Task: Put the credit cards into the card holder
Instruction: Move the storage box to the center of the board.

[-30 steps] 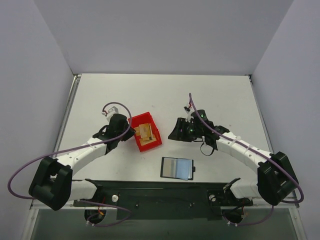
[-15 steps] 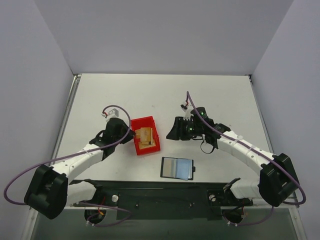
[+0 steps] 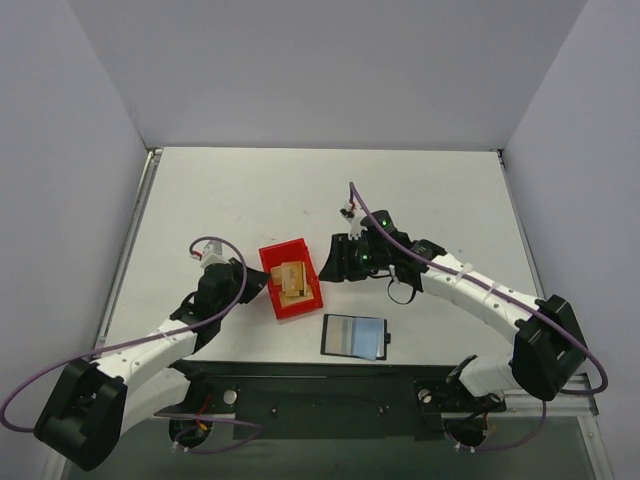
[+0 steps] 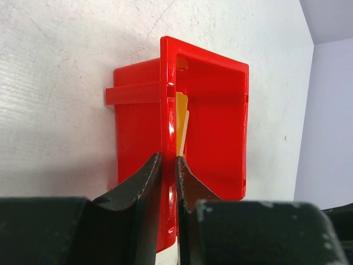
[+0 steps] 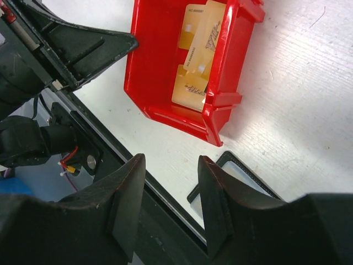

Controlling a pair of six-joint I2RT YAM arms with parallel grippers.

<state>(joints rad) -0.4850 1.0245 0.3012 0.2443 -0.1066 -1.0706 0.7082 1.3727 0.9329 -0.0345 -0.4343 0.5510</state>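
Top view: the card holder (image 3: pixel 354 336) lies open on the tabletop (image 3: pixel 420 190) at lower centre, its long axis left-right. Just above and to its left, the credit cards (image 3: pixel 291 278) lie in a red bin (image 3: pixel 282 249).

Left wrist view: the left gripper (image 4: pixel 167 160) pinches the bin's wall, and the cards appear edge-on.

Right wrist view: the right gripper (image 5: pixel 171 163) is spread and empty. The cards' long axes run roughly top to bottom.

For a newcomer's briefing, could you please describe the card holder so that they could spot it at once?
On the white table, look near the front edge, about midway across. The card holder lies open and flat, right of and nearer than the red bin; unlike that walled bin holding gold cards, it is a black-edged rectangle with a pale grey-blue inside.
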